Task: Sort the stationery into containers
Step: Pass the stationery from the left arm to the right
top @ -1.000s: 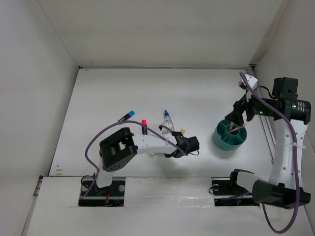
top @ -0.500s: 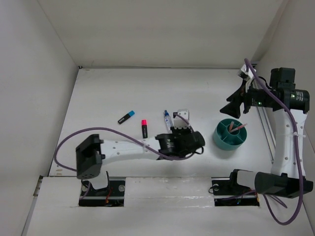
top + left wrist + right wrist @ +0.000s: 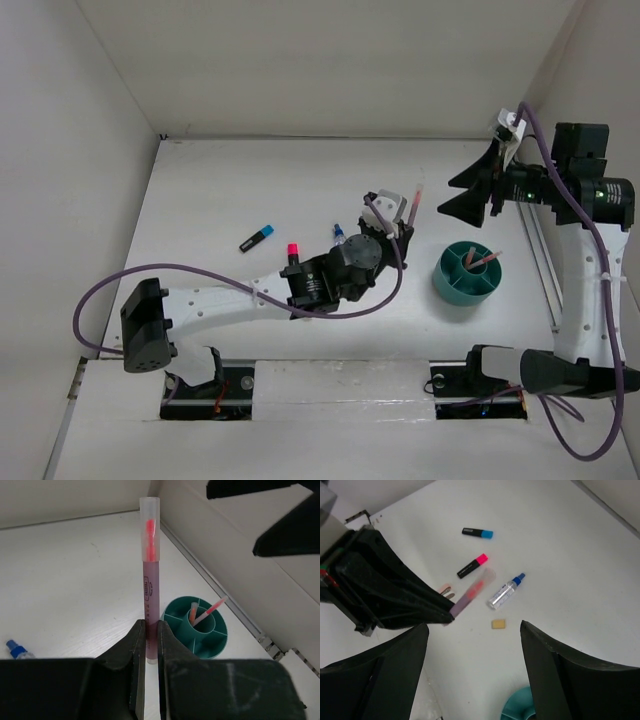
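Left wrist view: the left gripper [image 3: 150, 647] is clamped on the lower end of a pink-orange pen [image 3: 149, 575], which stands upright from its fingers. The teal organiser cup [image 3: 219, 639] sits on the table beyond, just right of the pen. The right gripper [image 3: 473, 627] hangs above, jaws spread wide, holding nothing.

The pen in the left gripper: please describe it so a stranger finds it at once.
Above the white table, find the left gripper. It clamps a thin, clear-capped pink pen; two similar pens stand in the teal cup.
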Controlling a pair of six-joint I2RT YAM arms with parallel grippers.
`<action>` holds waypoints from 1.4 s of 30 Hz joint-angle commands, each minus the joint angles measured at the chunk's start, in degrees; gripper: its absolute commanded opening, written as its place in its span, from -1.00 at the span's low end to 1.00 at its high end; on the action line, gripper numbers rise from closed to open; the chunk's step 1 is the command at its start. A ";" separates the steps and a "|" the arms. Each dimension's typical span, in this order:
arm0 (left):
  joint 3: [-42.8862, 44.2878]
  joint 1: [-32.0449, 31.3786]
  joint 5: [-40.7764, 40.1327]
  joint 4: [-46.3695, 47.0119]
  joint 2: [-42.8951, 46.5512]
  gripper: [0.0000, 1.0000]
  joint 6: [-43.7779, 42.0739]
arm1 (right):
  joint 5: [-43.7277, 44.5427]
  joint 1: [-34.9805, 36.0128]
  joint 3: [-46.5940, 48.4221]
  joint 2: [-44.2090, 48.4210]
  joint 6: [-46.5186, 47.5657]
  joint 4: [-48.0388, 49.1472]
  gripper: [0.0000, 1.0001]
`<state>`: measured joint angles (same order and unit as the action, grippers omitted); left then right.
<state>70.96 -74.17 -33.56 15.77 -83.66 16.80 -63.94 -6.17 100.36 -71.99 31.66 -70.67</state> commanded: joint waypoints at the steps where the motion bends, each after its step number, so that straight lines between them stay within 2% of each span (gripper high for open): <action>1: -2.31 -0.18 5.34 8.83 2.36 -1.00 -5.46 | -2.42 1.52 0.10 0.97 -8.01 10.45 0.60; 4: -2.84 -0.18 6.14 10.59 2.97 -1.00 -5.98 | 0.48 3.10 -1.21 0.97 -11.00 12.05 0.60; 15: -4.07 -0.18 6.75 13.84 3.50 -1.00 -5.46 | 0.57 5.65 -2.27 -1.40 -11.01 12.05 0.58; 21: -4.60 -0.18 7.90 14.90 2.45 -1.00 -5.46 | -0.48 5.65 -2.80 -1.40 -11.53 12.05 0.30; 22: -4.60 -0.18 7.90 15.51 2.45 -1.00 -5.46 | -1.00 5.65 -3.32 -1.40 -11.53 12.05 0.21; 27: -5.74 -0.18 8.42 17.01 2.97 -1.00 -5.46 | -1.54 5.65 -3.32 -1.40 -11.53 12.58 0.06; 40: -5.22 -0.18 9.13 18.07 1.92 -1.00 -6.07 | -4.70 6.17 -3.85 -1.93 -11.53 12.05 -0.12; 42: -5.22 -0.18 9.65 18.07 1.92 -1.00 -6.07 | -4.70 6.17 -3.85 -1.93 -11.53 11.52 -0.27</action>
<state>65.10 -74.17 -24.99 30.35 -82.96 11.60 -66.39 -0.64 96.53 -74.13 20.05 -60.88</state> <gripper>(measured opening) 0.044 0.376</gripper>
